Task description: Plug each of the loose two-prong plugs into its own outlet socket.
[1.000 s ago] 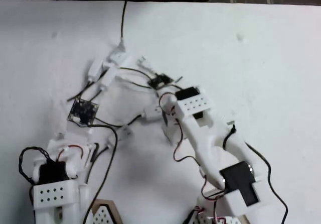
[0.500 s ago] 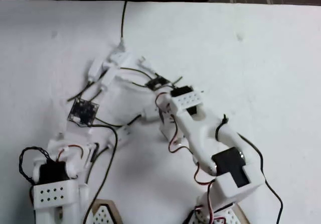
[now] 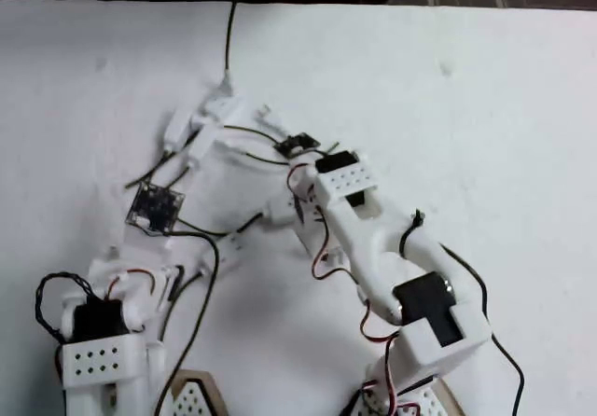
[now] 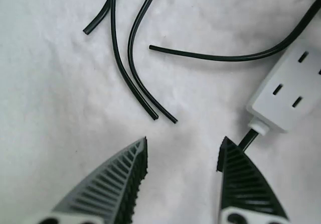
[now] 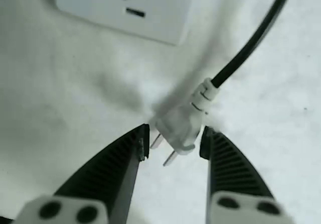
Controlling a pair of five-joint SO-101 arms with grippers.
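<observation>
Standing at the near left of the white table (image 3: 504, 108), the left arm (image 3: 103, 351) is keeping to its own corner. The right arm (image 3: 392, 257) is leaning from the near right toward the middle. An outlet strip (image 3: 215, 110) is lying left of the middle, and its black power cord (image 3: 229, 43) is running off to the far edge. From this height I cannot tell how either claw is set.

Seen from the left wrist, the left claw (image 4: 184, 143) is hanging over the table with its tips spread wide and nothing between them. One end of the outlet strip (image 4: 291, 88) is lying just beside the dark tip, showing paired slots. A short black lead (image 4: 249, 138) is coming out of that end, right by the tip. Several thin black wires (image 4: 131, 43) are lying loose on the table beyond the claw, their cut ends apart from both tips.

Seen from the right wrist, the right claw (image 5: 175, 131) is clamping a white two-prong plug (image 5: 175, 119), one tip pressing on each side of its body. The metal prongs (image 5: 157, 140) are sticking out into the gap between the tips. The plug's black cord (image 5: 251, 43) is leading away from its other end. A white socket plate (image 5: 125, 3) is lying beyond the plug, apart from it, with one slot showing.
</observation>
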